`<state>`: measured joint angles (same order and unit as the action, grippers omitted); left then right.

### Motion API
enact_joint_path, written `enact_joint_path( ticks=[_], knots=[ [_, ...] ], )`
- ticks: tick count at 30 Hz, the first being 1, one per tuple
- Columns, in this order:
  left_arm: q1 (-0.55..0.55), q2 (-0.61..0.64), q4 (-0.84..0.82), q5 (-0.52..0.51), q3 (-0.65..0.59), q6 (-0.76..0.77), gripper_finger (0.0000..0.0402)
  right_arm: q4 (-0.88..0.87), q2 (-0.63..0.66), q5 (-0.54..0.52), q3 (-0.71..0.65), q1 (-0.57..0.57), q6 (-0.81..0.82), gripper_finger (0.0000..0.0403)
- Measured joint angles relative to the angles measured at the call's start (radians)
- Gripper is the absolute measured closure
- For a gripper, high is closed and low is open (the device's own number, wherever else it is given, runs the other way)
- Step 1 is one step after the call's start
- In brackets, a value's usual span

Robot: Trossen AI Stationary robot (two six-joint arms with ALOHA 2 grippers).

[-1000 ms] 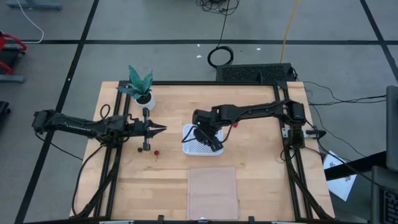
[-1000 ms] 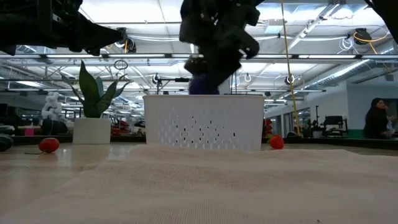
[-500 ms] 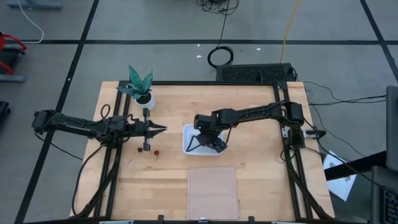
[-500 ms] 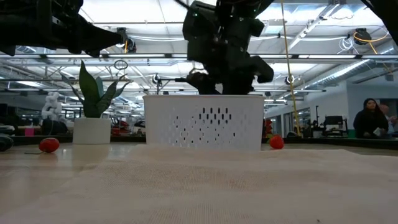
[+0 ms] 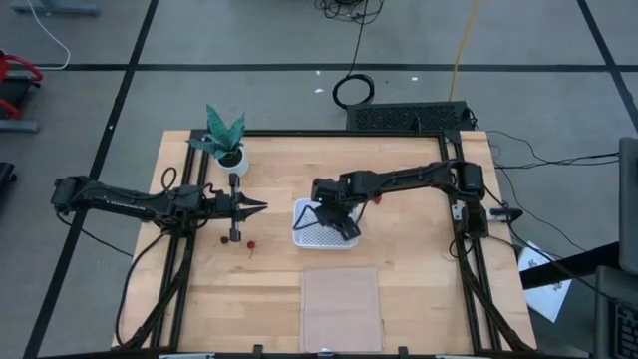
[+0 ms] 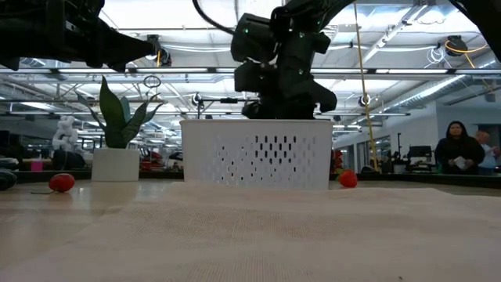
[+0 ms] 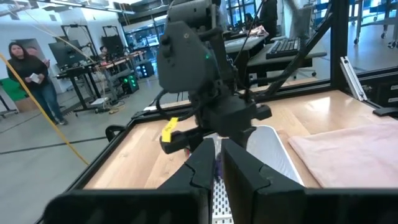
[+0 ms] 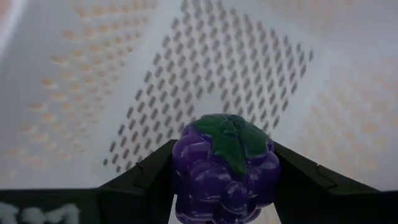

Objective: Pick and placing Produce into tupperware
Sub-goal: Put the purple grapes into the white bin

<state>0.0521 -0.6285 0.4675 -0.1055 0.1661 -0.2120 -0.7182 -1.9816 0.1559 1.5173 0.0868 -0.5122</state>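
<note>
A white tupperware [image 5: 321, 237] with a dotted base stands mid-table. My right gripper [image 5: 335, 221] reaches down into it, shut on a purple lumpy cluster with a green leaf [image 8: 224, 171]. In the low view the tupperware's wall [image 6: 257, 153] hides the cluster. A red piece [image 5: 250, 242] and a small dark berry [image 5: 221, 239] lie on the table to the tupperware's left. Another red piece [image 5: 379, 199] lies just past its far right corner. My left gripper [image 5: 254, 206] hovers shut and level at the left, holding nothing. My right gripper pinches the purple cluster by its two opposite sides [image 8: 181, 168] between its two fingers [image 8: 146, 177]. The fingers come from above, slanting steeply down. The cluster sits leaf side up over the tupperware's dotted base [image 8: 211, 81]; whether it touches the base I cannot tell.
A green potted plant [image 5: 227, 140] stands at the far left of the table. A flat pinkish-beige cloth [image 5: 341, 307] lies near the front edge, in front of the tupperware. People stand in the room beyond the table [image 6: 455, 153].
My right gripper has sunk into the tupperware with the purple cluster still in its fingers. The cluster showed above the rim in the low view a second ago and is now below it, behind the wall.
</note>
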Motion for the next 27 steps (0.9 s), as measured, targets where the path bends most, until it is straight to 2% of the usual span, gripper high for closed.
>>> enact_joint_path(
  ticks=[15,27],
  knots=[
    [0.0,0.0,0.0,0.0,0.0,0.002,0.0369,0.08,0.002,0.003,-0.088,-0.011,-0.004,0.0202],
    [0.0,0.0,0.0,0.0,0.0,0.0,0.0369,0.102,0.001,0.002,-0.092,-0.01,-0.022,0.019]
  ],
)
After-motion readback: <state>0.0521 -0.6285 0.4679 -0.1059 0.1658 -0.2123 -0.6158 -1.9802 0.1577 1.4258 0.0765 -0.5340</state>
